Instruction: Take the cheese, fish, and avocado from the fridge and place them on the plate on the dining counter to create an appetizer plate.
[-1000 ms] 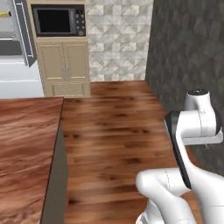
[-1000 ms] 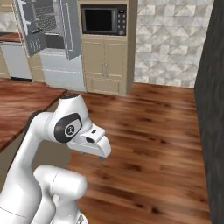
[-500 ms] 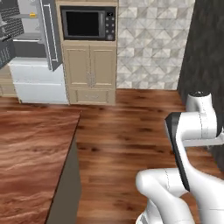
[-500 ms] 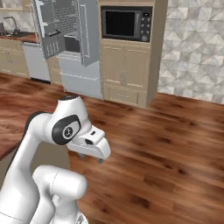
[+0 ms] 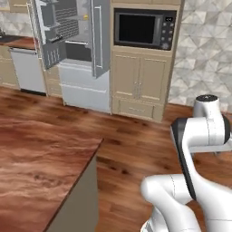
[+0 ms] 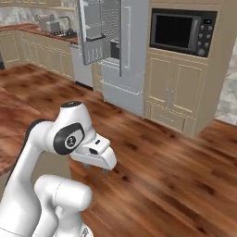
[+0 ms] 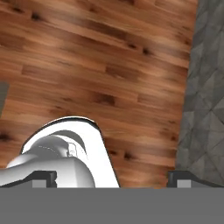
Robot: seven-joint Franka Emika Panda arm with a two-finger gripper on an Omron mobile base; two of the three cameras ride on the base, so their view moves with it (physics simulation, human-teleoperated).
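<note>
The gripper (image 6: 106, 170) is hanging folded close over the base, pointing down at the wooden floor (image 7: 109, 65), jaws spread wide and carrying nothing. The dining counter (image 5: 41, 167) is sitting just beside us; clipping its corner looks like the risk. Far ahead, the fridge (image 5: 79, 50) is standing open, something yellow-orange (image 5: 85, 17) inside, possibly the cheese.

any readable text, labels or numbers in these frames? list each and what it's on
No readable text.
Black microwave in the beige cabinet: control panel buttons are too small and blurred to read.
Round dark joint cap on the white arm: a small pale mark, too blurred to read.
Light-grey fridge: no labels show.
</note>
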